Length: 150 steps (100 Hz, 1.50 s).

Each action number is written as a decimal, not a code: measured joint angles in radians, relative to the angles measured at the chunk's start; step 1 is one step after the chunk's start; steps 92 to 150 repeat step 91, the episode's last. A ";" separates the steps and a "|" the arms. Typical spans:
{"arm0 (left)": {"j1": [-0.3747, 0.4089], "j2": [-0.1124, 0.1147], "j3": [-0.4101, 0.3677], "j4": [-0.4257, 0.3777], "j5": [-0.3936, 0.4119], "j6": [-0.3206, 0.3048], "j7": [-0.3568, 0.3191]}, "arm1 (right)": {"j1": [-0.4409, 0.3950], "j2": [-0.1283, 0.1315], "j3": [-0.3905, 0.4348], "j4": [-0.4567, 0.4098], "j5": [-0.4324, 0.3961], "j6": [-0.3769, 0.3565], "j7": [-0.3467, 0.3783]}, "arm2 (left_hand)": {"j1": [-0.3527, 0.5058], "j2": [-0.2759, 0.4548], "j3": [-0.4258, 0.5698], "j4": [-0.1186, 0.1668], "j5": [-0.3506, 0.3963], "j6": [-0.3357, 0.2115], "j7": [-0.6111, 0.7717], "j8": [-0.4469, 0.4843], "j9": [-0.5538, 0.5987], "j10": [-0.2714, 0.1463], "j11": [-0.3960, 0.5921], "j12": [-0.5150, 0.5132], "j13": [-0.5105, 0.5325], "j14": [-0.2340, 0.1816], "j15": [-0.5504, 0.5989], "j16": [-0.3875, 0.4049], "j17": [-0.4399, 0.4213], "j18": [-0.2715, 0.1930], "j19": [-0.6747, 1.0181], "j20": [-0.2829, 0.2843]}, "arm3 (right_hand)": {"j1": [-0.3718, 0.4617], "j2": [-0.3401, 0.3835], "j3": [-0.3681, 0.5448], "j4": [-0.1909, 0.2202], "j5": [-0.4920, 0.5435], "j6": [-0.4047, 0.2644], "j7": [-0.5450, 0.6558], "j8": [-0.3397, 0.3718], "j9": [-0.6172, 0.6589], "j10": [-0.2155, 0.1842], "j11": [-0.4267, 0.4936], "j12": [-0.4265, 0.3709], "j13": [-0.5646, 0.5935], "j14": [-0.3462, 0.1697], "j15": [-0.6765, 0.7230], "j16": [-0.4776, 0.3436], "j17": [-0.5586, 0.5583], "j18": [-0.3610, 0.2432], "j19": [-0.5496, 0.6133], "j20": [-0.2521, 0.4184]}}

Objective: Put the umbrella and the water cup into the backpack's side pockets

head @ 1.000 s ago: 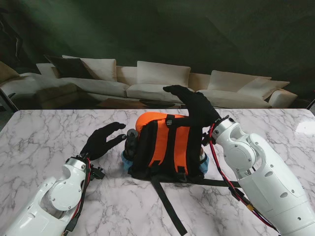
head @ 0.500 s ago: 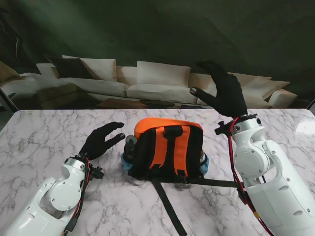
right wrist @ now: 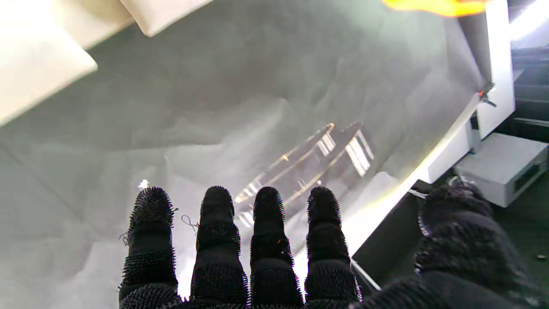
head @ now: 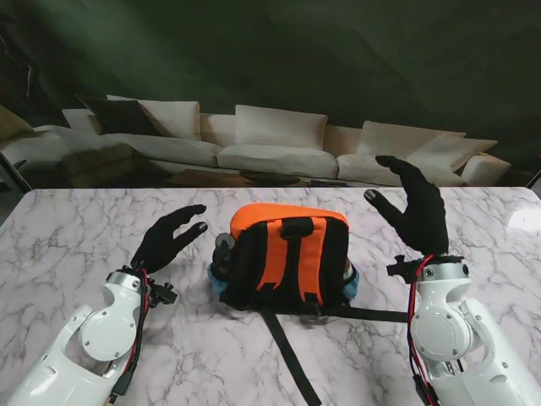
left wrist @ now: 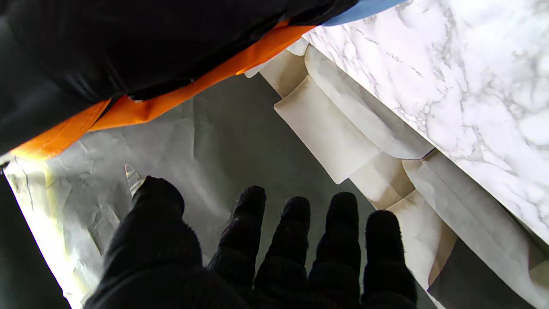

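Observation:
The orange and black backpack (head: 287,254) stands in the middle of the marble table (head: 68,245), straps toward me. A dark umbrella (head: 224,249) pokes out of its left side pocket. A small pale top of the water cup (head: 347,271) shows in the right side pocket. My left hand (head: 169,237) hovers open to the left of the backpack, apart from it. My right hand (head: 412,213) is raised open to the right of the backpack, fingers spread, holding nothing. The left wrist view shows the backpack (left wrist: 128,56) close by and my empty black-gloved fingers (left wrist: 296,240).
A black strap (head: 287,355) trails from the backpack toward me across the table. A white sofa (head: 254,144) stands beyond the table's far edge. The right wrist view shows my fingers (right wrist: 266,240) against a grey backdrop.
My right hand has let go of the backpack's top, lifted up and swung out to the right, then come down nearer to me. My left hand has drawn back slightly.

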 measured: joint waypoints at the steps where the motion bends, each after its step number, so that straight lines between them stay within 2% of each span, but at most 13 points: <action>1: 0.000 0.000 0.000 0.000 0.006 0.001 0.000 | -0.001 -0.001 -0.002 0.005 0.005 -0.001 -0.001 | 0.000 0.000 0.000 0.000 0.000 0.000 0.000 0.000 0.003 0.000 0.000 0.000 0.000 0.000 0.000 0.000 0.000 0.000 0.000 0.000 | 0.000 0.000 0.000 0.000 0.000 0.000 0.001 0.000 0.000 0.000 0.000 0.000 0.000 0.000 0.000 0.000 0.000 0.000 0.000 0.000; 9: -0.007 -0.001 0.003 0.012 0.025 0.006 0.000 | -0.004 -0.006 -0.024 0.056 0.050 -0.002 -0.004 | 0.000 0.000 0.000 0.000 0.000 0.000 0.000 0.000 0.022 0.000 0.000 0.001 0.000 0.000 0.000 0.000 0.000 0.000 0.000 0.001 | 0.029 -0.001 -0.001 0.001 0.000 0.000 0.002 -0.001 0.012 -0.003 -0.001 0.000 0.001 -0.001 0.000 0.000 0.000 0.000 0.000 0.000; 21: -0.019 -0.002 0.010 0.031 -0.025 0.017 -0.001 | 0.005 -0.009 -0.067 0.145 0.085 0.015 0.003 | 0.000 0.001 0.000 0.000 0.000 0.000 0.000 0.000 0.022 0.000 0.001 0.001 0.000 0.000 0.000 0.001 0.001 0.001 0.000 0.002 | 0.029 -0.001 -0.007 0.001 0.000 0.000 0.002 -0.001 0.012 -0.014 -0.001 0.000 0.001 -0.003 0.000 0.000 -0.003 0.000 -0.004 0.000; 25: -0.022 -0.003 0.013 0.036 -0.025 0.021 -0.001 | 0.009 -0.010 -0.078 0.170 0.118 0.017 0.023 | 0.000 0.001 0.000 0.000 0.000 0.000 0.000 0.000 0.023 0.000 0.001 0.001 0.000 0.000 0.000 0.001 0.001 0.001 0.000 0.008 | 0.057 -0.001 -0.011 0.001 0.000 0.000 0.004 -0.003 0.012 -0.014 -0.002 0.000 0.001 -0.004 0.000 0.000 -0.008 0.000 -0.013 0.000; 34: -0.026 -0.003 0.016 0.043 -0.013 0.029 -0.001 | 0.018 -0.012 -0.089 0.194 0.186 0.017 0.110 | 0.000 0.001 0.000 0.000 0.000 0.000 0.000 0.000 0.023 0.000 0.010 0.001 0.001 0.000 0.000 0.001 0.001 0.002 0.000 0.012 | 0.057 -0.001 -0.012 0.002 0.000 0.000 0.015 -0.014 0.012 -0.014 -0.003 0.000 0.001 -0.004 0.000 0.000 -0.014 0.000 -0.025 0.000; 47: -0.023 -0.003 0.016 0.041 -0.011 0.034 -0.011 | 0.042 -0.008 -0.121 0.213 0.137 0.018 0.110 | 0.000 0.001 0.000 0.000 0.000 0.000 0.000 0.000 0.023 0.000 0.011 0.001 0.001 0.000 0.000 0.002 0.001 0.002 0.000 0.013 | 0.058 0.013 -0.013 0.002 0.000 0.000 0.015 -0.015 0.012 -0.021 -0.003 0.000 0.001 -0.010 0.000 0.000 -0.014 0.000 -0.033 0.000; 48: -0.022 -0.003 0.016 0.041 -0.011 0.034 -0.011 | 0.044 -0.008 -0.123 0.214 0.134 0.018 0.109 | 0.000 0.001 0.000 0.000 0.000 0.000 0.000 0.000 0.023 0.000 0.011 0.001 0.001 0.000 0.000 0.002 0.001 0.002 0.000 0.013 | 0.058 0.013 -0.013 0.015 0.000 0.000 0.015 -0.015 0.012 -0.025 -0.003 0.000 0.001 -0.010 0.000 0.008 -0.014 0.000 -0.033 0.000; 51: -0.022 -0.003 0.017 0.040 -0.011 0.034 -0.013 | 0.049 -0.007 -0.127 0.215 0.131 0.018 0.109 | 0.000 0.001 0.000 0.000 0.000 0.000 0.000 0.000 0.023 0.000 0.011 0.001 0.001 0.000 0.000 0.004 0.001 0.002 0.000 0.013 | 0.058 0.013 -0.013 0.018 0.000 0.000 0.015 -0.017 0.012 -0.026 -0.003 0.000 0.001 -0.011 0.000 0.008 -0.014 0.000 -0.033 0.000; 150: -0.033 -0.002 0.022 0.050 0.006 0.034 -0.016 | 0.072 -0.007 -0.131 0.225 0.134 0.016 0.112 | 0.000 0.001 0.000 0.000 0.000 0.001 0.000 0.000 0.023 0.000 0.011 0.002 0.001 0.000 0.000 0.010 0.001 0.002 0.000 0.015 | 0.059 -0.001 -0.011 0.020 0.000 0.000 0.027 -0.029 0.012 -0.028 -0.003 0.000 0.001 -0.013 0.000 0.021 -0.014 0.000 -0.044 0.010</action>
